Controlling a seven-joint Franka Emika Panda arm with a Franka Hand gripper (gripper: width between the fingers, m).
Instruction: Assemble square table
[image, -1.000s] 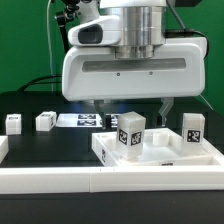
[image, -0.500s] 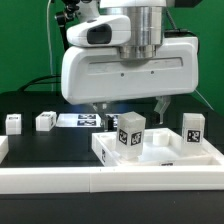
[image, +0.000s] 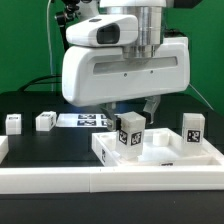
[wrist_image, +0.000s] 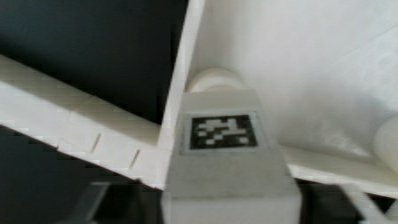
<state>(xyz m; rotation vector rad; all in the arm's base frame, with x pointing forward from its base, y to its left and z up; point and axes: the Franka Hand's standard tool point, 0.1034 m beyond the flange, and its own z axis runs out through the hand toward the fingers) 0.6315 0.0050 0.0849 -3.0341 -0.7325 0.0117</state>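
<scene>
The white square tabletop (image: 165, 158) lies at the exterior view's right with its raised rim up. A tagged white leg (image: 131, 132) stands upright on it near its left corner, and a second leg (image: 192, 127) stands at its right. My gripper (image: 131, 106) hangs straight over the first leg, with a finger close on each side of its top. In the wrist view the leg (wrist_image: 221, 132) stands in the gap between the dark fingers (wrist_image: 125, 203) of the gripper (wrist_image: 222, 205), with the tabletop (wrist_image: 311, 80) behind it. The fingers are still closing on the leg.
Two loose tagged legs (image: 13, 122) (image: 45, 120) sit on the black table at the exterior view's left. The marker board (image: 80, 120) lies to the right of them. A long white border rail (image: 90, 182) runs along the front edge.
The hand's two fingers have drawn closer together around the leg. The leg and tabletop have not moved.
</scene>
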